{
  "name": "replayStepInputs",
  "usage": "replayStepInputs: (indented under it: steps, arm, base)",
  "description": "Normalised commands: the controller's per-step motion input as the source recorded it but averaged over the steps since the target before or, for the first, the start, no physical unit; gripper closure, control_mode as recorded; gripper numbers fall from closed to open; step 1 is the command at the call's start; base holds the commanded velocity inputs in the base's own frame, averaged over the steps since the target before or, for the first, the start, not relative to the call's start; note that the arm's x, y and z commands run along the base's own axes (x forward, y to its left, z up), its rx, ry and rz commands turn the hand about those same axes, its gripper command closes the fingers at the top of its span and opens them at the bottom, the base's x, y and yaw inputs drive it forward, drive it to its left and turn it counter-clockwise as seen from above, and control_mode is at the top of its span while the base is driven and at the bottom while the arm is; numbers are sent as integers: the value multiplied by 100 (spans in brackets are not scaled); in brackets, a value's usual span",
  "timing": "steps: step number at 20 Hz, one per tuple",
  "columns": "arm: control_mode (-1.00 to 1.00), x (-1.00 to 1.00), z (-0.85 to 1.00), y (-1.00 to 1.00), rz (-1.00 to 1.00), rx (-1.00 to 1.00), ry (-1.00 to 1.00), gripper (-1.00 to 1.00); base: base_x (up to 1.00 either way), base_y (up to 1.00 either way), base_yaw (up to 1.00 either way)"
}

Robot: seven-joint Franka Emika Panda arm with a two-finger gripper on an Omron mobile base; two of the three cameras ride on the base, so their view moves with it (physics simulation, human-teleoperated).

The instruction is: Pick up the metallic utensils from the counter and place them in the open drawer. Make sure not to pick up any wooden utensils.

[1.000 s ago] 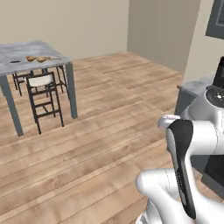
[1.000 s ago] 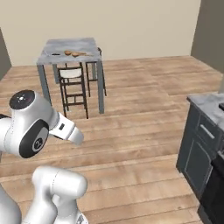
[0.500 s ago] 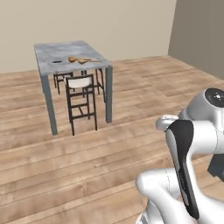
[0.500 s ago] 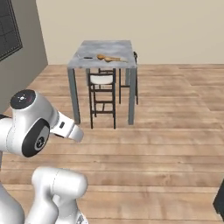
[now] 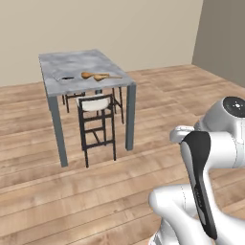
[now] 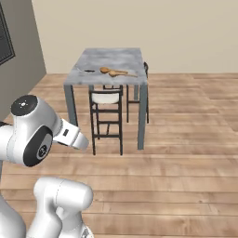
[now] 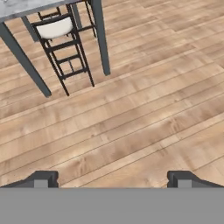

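Note:
The counter (image 5: 76,64), a grey-white marble slab on dark grey legs, stands a few steps ahead across the wooden floor. Two orange-tan wooden utensils (image 5: 98,75) lie near its front edge, also seen in the right base view (image 6: 116,72). Just left of them lies a thin dark shape, the metallic utensils (image 5: 67,77) (image 6: 89,71), too small to make out singly. In the hand view my gripper (image 7: 111,180) is open above bare floorboards, far short of the counter (image 7: 26,6), with nothing between its fingertips (image 7: 41,179). The open drawer is out of view.
A black-framed stool with a white seat (image 5: 95,103) (image 7: 56,27) is tucked under the counter's near side, with another chair behind it. A dark wall panel (image 6: 7,44) stands at the left in the right base view. Wooden floor (image 6: 176,153) stretches between me and the counter.
The whole picture has shifted as the base turned and drove: the counter now sits nearer the middle of both base views and looks larger. The gripper stays open.

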Motion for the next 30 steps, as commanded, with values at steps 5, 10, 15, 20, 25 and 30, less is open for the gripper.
replayStepInputs:
  steps: [5,10,15,20,25,30]
  arm:
    - [100,0,0,0,0,0,0,-100]
    - [100,0,0,0,0,0,0,-100]
    - [100,0,0,0,0,0,0,-100]
    - [100,0,0,0,0,0,0,-100]
    - [100,0,0,0,0,0,0,-100]
    - [100,0,0,0,0,0,0,-100]
  base:
    - [100,0,17]
    - [100,-2,21]
    - [100,0,33]
    - [99,3,18]
    - [94,6,21]
    - [72,37,3]
